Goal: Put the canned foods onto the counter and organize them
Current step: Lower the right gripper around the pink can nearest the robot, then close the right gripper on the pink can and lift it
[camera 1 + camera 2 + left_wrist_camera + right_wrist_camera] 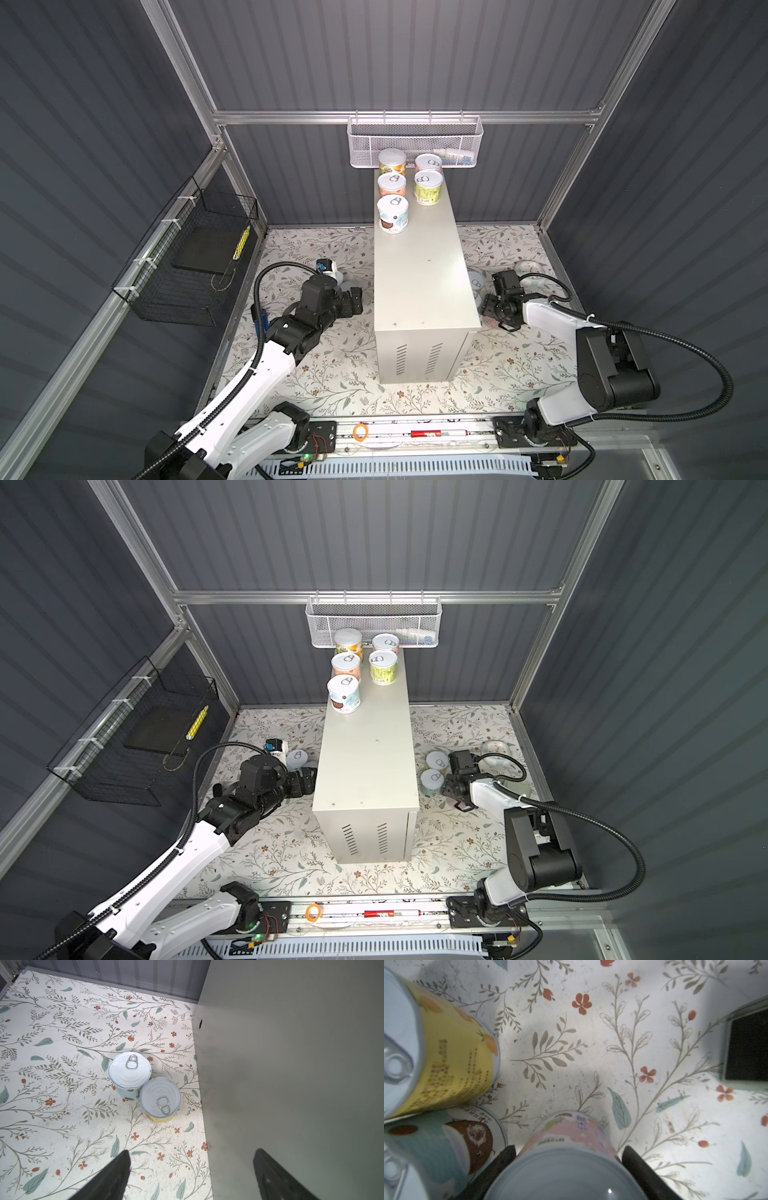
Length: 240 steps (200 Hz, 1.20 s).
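The counter (419, 266) is a tall cream box in the middle of both top views, with several cans (392, 214) standing at its far end. My right gripper (568, 1150) is low on the floor right of the counter, shut on an upright pink can (571, 1132), one finger against each side. A yellow can (456, 1053) and a light blue can (446, 1147) stand close beside it. My left gripper (192, 1151) is open and empty beside the counter's left wall (291, 1064). Ahead of it stand a light blue can (129, 1070) and a yellow-orange can (160, 1098), touching each other.
A white mesh basket (415, 141) hangs on the back wall just above the counter's far end. A black wire basket (187, 257) is on the left wall. A blue stapler (324, 266) lies behind the left arm. A pale can (494, 748) lies on the floral mat (340, 374) at the far right.
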### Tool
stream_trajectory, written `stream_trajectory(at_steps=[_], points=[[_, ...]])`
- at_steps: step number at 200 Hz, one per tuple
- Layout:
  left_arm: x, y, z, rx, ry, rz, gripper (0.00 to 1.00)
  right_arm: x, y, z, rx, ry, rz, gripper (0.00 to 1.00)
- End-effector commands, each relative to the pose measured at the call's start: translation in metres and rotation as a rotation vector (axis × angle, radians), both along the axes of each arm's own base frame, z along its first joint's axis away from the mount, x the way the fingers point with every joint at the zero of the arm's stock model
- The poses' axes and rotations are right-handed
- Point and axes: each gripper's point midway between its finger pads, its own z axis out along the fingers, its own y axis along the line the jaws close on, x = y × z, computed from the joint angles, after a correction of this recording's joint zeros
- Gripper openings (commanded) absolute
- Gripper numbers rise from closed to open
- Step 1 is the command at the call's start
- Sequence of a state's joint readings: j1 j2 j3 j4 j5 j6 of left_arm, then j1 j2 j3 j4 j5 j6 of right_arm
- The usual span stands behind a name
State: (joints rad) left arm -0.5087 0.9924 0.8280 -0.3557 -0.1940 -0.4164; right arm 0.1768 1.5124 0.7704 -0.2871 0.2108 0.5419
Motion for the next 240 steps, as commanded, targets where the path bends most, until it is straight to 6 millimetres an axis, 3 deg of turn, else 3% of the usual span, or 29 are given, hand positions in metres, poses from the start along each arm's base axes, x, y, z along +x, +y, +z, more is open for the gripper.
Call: stream_trajectory(at_steps=[1,45,95,157,212,240], points=[[-0.003,0.008,0.004,0.006,-0.006,0.023,0.93,-0.007,-0.003,0.012,0.003,-0.016,-0.009,0.00],[-0.003,0.011,0.008,0.025,-0.018,0.025,0.93,-0.027,0.001,0.062,0.051,-0.100,0.021,0.00],[0.001,0.009,0.008,0.025,-0.023,0.024,0.93,-0.058,0.020,0.153,0.095,-0.274,0.113,0.00],[0.004,0.006,0.017,0.019,-0.039,0.016,0.93,-0.087,0.067,0.246,0.148,-0.432,0.331,0.00],[0.000,0.010,0.020,0.022,-0.047,0.024,0.93,-0.095,0.092,0.329,0.106,-0.611,0.452,0.00],[-0.002,0.012,0.021,0.025,-0.050,0.030,0.93,-0.089,0.101,0.359,0.046,-0.668,0.483,0.00]])
